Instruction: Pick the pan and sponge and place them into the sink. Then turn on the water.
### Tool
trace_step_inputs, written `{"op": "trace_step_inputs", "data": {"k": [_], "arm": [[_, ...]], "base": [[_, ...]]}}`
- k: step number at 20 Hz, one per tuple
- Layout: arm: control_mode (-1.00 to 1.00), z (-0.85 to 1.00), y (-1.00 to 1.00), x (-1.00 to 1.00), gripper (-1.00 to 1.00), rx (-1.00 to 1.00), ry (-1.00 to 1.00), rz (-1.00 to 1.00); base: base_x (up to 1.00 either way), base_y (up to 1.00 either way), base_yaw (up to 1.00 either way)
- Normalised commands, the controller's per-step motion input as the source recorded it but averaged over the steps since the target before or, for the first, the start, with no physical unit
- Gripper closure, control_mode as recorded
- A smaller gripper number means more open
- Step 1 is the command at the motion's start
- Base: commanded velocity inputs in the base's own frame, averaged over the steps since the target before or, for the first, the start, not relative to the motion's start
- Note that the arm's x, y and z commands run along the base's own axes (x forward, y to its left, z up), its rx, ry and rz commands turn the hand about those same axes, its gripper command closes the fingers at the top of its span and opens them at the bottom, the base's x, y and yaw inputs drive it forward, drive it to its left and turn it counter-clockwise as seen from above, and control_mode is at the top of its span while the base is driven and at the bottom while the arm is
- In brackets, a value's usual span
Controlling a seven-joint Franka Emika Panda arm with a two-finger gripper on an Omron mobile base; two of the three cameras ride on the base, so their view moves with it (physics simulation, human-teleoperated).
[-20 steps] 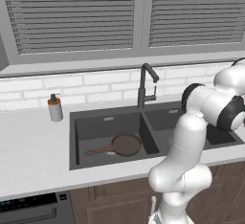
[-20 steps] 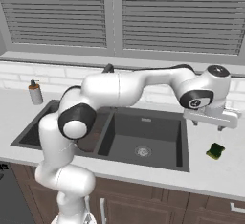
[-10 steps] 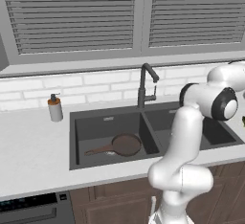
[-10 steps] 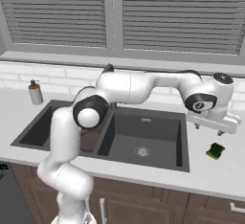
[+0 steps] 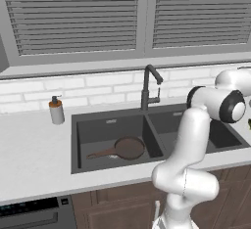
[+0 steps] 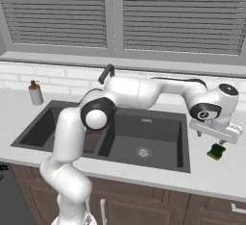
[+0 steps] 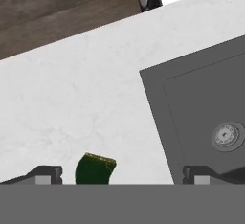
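Note:
The dark-brown pan lies in the left basin of the dark-grey sink, its handle pointing left. The small green sponge rests on the white counter just right of the sink. My gripper hangs open directly over it, fingers pointing down, a short gap above. In the hand view the sponge sits between the fingertips, nearer the left one, and the gripper holds nothing. No water shows at the dark gooseneck faucet.
A grey soap dispenser stands on the counter left of the sink. The right basin's silver drain and the sink's edge lie close beside the sponge. White brick wall and shuttered windows run behind; the counter's front edge is near.
The hand has come down a little toward the sponge, jaws staying wide. The sponge and the pan have not moved.

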Motion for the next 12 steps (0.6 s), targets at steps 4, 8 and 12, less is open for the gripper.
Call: {"op": "trace_step_inputs", "data": {"k": [4,8,12], "arm": [[-1.00,-0.38,0.00,0.23,-1.00,0.00,0.01,-0.04],[-1.00,-0.21,-0.03,0.43,-1.00,0.00,0.00,-0.02],[-1.00,-0.13,-0.15,0.41,-1.00,0.00,0.00,-0.02]], "base": [[0.00,0.00,0.00],[0.00,0.00,0.00],[0.00,0.00,0.00]]}}
